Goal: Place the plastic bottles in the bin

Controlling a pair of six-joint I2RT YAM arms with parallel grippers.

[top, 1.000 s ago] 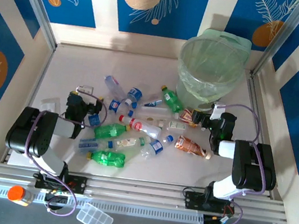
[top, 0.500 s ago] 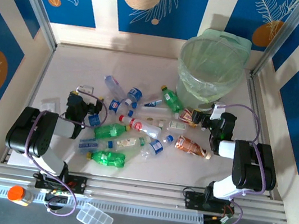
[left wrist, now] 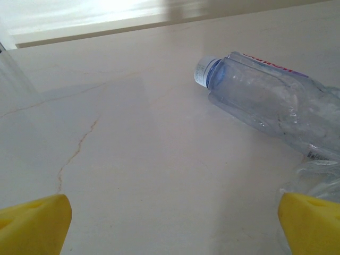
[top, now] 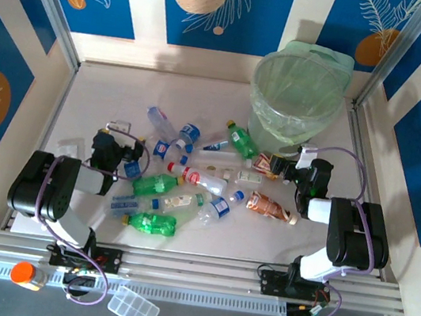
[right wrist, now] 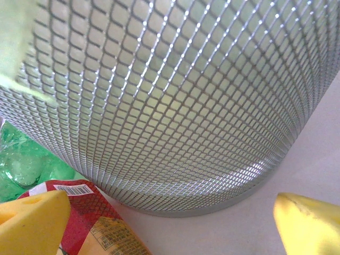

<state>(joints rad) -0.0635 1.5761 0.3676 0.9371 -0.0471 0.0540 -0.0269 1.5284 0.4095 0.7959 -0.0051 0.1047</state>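
Several plastic bottles lie scattered in mid-table: green ones, clear ones, and a red-labelled one. The bin, pale green and bag-lined, stands at the far right. My left gripper sits left of the pile and is open, its yellow fingertips wide apart over bare table; a clear white-capped bottle lies ahead to the right. My right gripper is open close to the bin's mesh wall, with a red packet by its left fingertip.
An orange-capped jar and a clear compartment box lie past the front rail. Metal frame posts and walls close the table on three sides. Bare tabletop stretches ahead of the left gripper.
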